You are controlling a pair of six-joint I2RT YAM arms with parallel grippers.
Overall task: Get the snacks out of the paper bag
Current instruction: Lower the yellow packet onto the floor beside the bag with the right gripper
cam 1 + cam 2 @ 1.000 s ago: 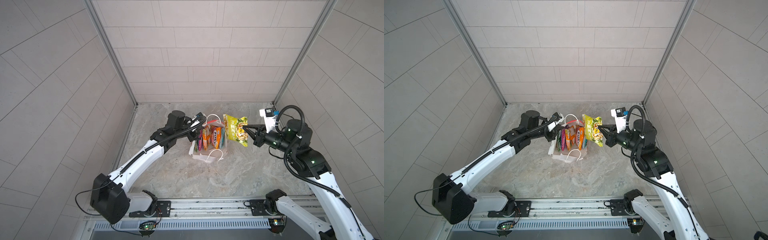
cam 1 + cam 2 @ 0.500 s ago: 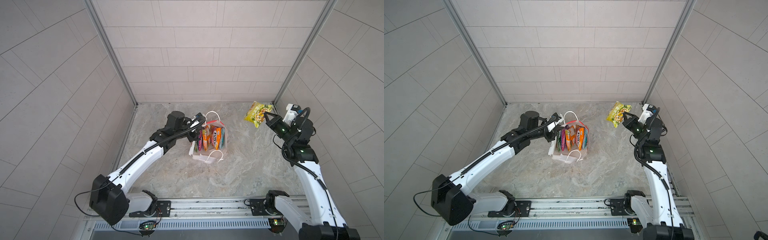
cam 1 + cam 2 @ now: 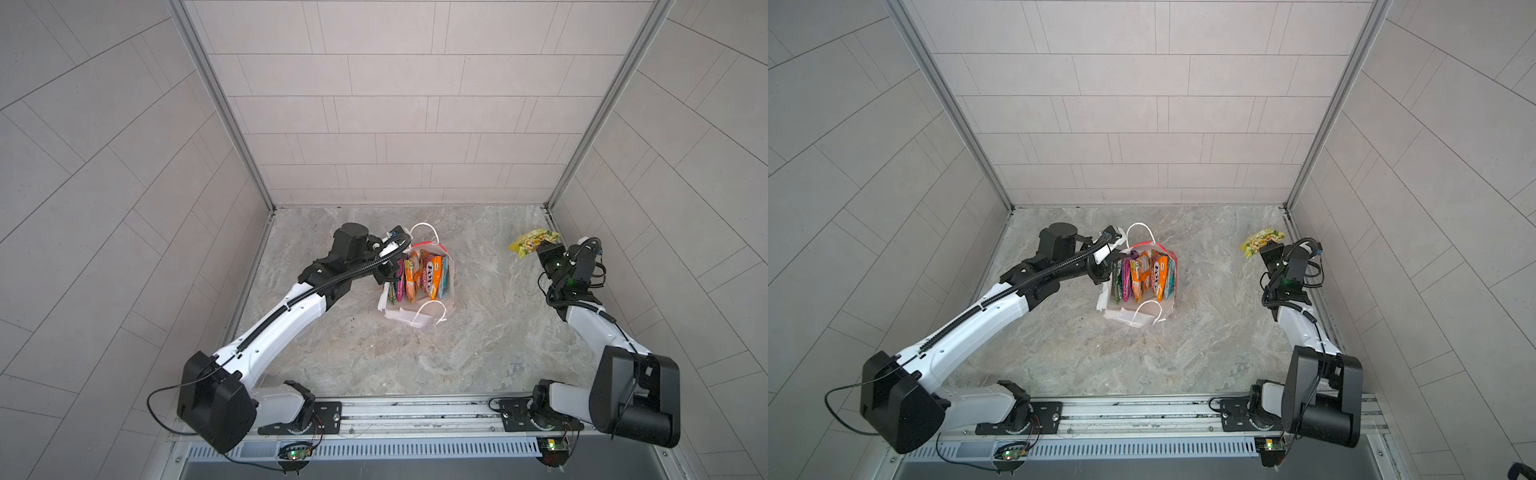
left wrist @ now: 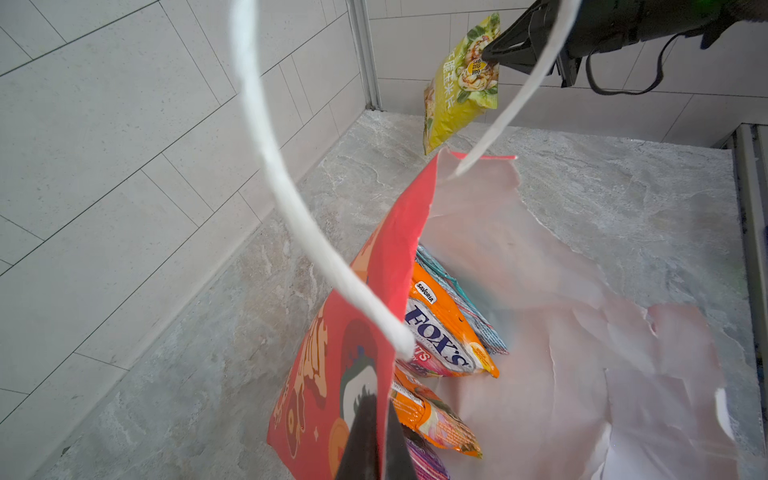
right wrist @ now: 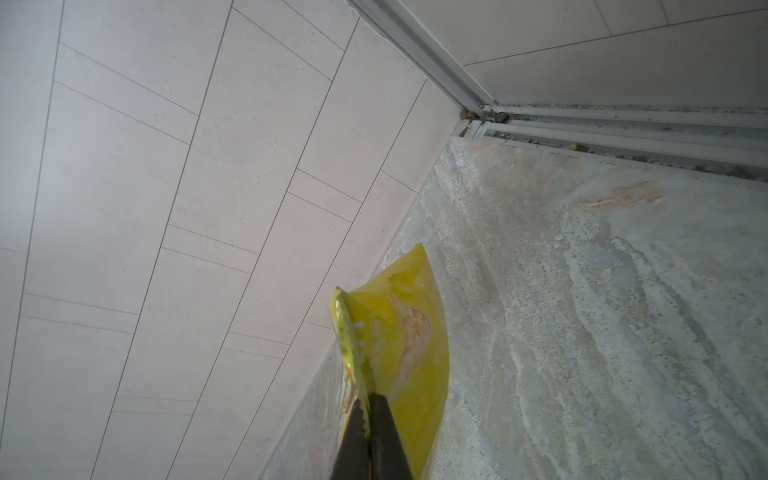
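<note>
Pale grey tiled walls point(image 3: 415, 104) close in three sides, matte with thin seams, around a floor point(image 3: 374, 353) of grey veined stone. A ridged metal rail point(image 3: 415, 415) runs along the near edge and carries both arms.

Mid-floor stands the paper bag point(image 3: 451, 291), red outside and white inside, its crumpled near wall folded outward. Glossy flat packets stand on edge in it, side by side. The orange packet point(image 4: 444, 332) reads "FOX'S" in blue under a small "SAVORIA" tag, with a crinkly light blue packet point(image 4: 457, 299) tucked behind it. A green packet point(image 3: 1116, 282) sits at the row's left end.

Out of the bag, a yellow packet point(image 3: 530, 241) printed with Chinese characters hangs above the floor by the far right corner. The right gripper point(image 5: 368, 399) is clenched on its crimped top edge.

The left gripper point(image 4: 379, 419) is pinched tight on the bag's red side wall, the paper caught between its jaws. A fuzzy white cord handle point(image 4: 291, 187) loops across the left wrist view and partly blocks it.
</note>
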